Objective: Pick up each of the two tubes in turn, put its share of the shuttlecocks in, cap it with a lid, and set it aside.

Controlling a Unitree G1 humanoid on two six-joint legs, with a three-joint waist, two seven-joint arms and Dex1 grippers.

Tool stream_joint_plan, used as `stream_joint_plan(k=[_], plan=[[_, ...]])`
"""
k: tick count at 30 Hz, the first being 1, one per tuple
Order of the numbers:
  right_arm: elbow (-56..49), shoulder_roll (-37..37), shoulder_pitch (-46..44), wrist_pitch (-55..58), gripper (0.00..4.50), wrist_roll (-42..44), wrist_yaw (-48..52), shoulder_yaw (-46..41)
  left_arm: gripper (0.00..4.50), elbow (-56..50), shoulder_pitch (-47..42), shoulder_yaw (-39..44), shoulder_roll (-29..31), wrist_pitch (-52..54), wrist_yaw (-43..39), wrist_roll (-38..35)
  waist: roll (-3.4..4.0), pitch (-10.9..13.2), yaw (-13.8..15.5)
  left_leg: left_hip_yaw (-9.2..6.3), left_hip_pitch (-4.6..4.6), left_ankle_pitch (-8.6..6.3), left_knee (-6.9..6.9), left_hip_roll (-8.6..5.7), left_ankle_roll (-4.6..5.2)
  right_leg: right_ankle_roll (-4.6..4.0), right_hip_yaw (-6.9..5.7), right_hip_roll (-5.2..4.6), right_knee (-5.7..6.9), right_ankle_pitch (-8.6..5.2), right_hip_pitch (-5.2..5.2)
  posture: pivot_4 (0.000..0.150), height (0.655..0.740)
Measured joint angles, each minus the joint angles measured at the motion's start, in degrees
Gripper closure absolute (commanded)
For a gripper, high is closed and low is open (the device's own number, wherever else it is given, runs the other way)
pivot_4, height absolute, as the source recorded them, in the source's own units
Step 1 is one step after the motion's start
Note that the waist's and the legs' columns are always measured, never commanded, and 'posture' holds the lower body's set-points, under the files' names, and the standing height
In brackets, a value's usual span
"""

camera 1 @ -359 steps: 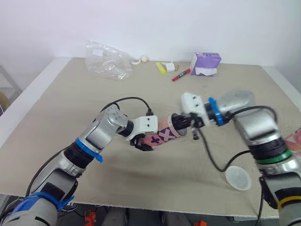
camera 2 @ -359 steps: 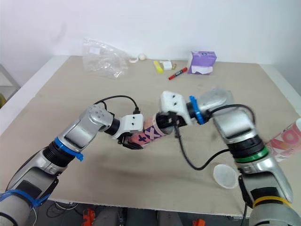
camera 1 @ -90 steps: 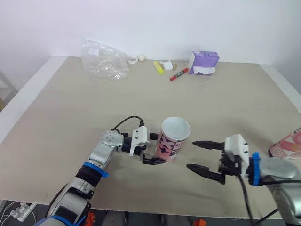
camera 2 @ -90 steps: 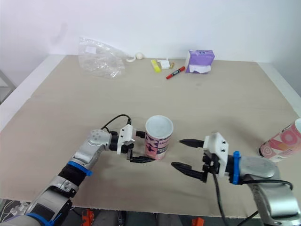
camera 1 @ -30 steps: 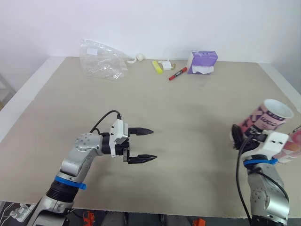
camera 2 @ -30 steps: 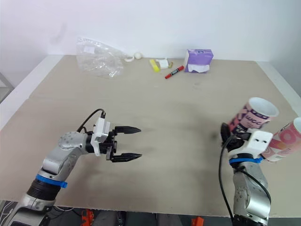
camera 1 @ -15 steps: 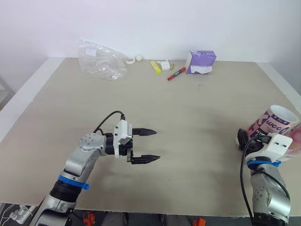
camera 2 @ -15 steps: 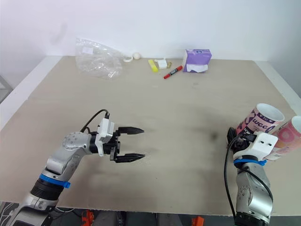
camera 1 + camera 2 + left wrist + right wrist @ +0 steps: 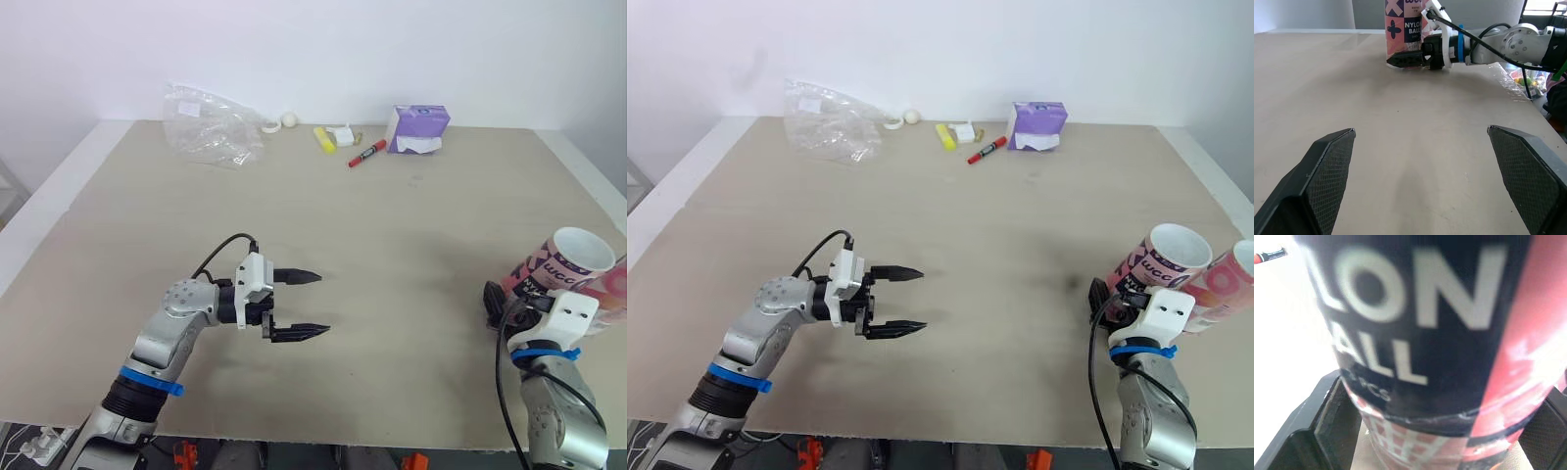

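Observation:
A pink and black patterned tube (image 9: 556, 266) with a white top stands upright near the table's right edge. Beside it stands a second pink tube (image 9: 1225, 284). My right gripper (image 9: 505, 302) is low at the first tube's base, its black fingers (image 9: 1334, 416) spread on either side of the tube (image 9: 1440, 347), open. My left gripper (image 9: 321, 304) hovers open over the table's left-middle, with nothing between its fingers (image 9: 1327, 171). The left wrist view looks across the table at the tube (image 9: 1403, 29) and the right gripper (image 9: 1410, 59).
At the table's back lie a crumpled clear plastic bag (image 9: 216, 127), a small white ball (image 9: 290, 119), a yellow item (image 9: 324, 138), a red marker (image 9: 365, 155) and a purple tissue box (image 9: 421, 129). The table's right edge (image 9: 598, 186) runs close to both tubes.
My right gripper has lowered the tilted, raised tube and stood it on the table beside the second tube, and its fingers have spread. The left gripper has barely moved.

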Motion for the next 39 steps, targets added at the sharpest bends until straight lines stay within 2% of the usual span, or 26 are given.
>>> stream_joint_plan(k=[13,16,24,27,30,34,39], plan=[[-9.4,-2.5,10.4,3.9,0.07,3.1,1.7,-4.8,0.0,4.6,-2.4,-0.2,-0.3,-1.9,-1.2,1.1,0.01,0.0,0.1,0.0,-0.01,0.0,0.0,-0.01,0.0,0.02,0.01,-0.01,-0.01,-0.04,0.0,0.15,0.74],[-11.7,-3.7,14.9,4.5,0.07,4.5,5.0,-5.4,0.0,5.4,-2.7,-0.2,-0.5,-2.4,-1.4,1.2,0.01,0.0,0.1,0.0,-0.02,0.0,-0.01,-0.01,0.0,0.02,0.01,-0.02,-0.01,-0.06,0.01,0.15,0.74],[-15.6,-5.9,18.8,5.4,0.07,9.2,11.3,-7.3,0.0,8.5,-4.5,-0.2,-1.5,-4.3,-2.3,2.0,0.03,0.0,0.1,0.01,0.02,0.0,0.0,0.01,0.0,0.01,0.01,0.01,-0.01,-0.02,0.0,0.15,0.74],[-19.7,-7.7,26.8,4.1,0.07,9.5,19.3,-5.5,0.0,9.3,-4.6,0.0,-1.5,-5.0,-2.4,2.2,0.09,-0.1,0.2,-0.06,-0.02,-0.01,-0.07,0.0,0.0,0.01,-0.05,0.0,-0.01,-0.15,0.01,0.15,0.74],[-20.1,-9.3,29.0,1.7,0.07,9.6,25.4,-4.2,0.0,9.3,-4.6,0.0,-1.5,-5.0,-2.3,2.3,0.08,0.0,0.1,0.05,-0.03,-0.04,-0.05,-0.03,-0.06,0.07,0.03,-0.08,-0.07,-0.14,0.0,0.15,0.74],[-20.5,-13.5,26.2,-0.6,0.07,10.0,33.2,-1.4,0.0,9.3,-4.3,0.2,-0.9,-5.1,-1.2,2.9,-0.12,0.1,-0.1,0.1,0.06,-0.04,0.02,0.03,-0.06,0.07,0.04,-0.04,-0.08,0.02,0.02,0.15,0.74],[-18.0,-18.6,11.3,-2.3,0.07,8.6,40.1,8.7,0.0,9.3,-3.6,0.6,0.4,-5.0,1.8,4.6,-0.25,0.2,0.0,0.05,0.21,0.03,0.04,0.08,0.05,-0.04,-0.01,0.06,-0.05,0.18,0.09,0.15,0.74]])
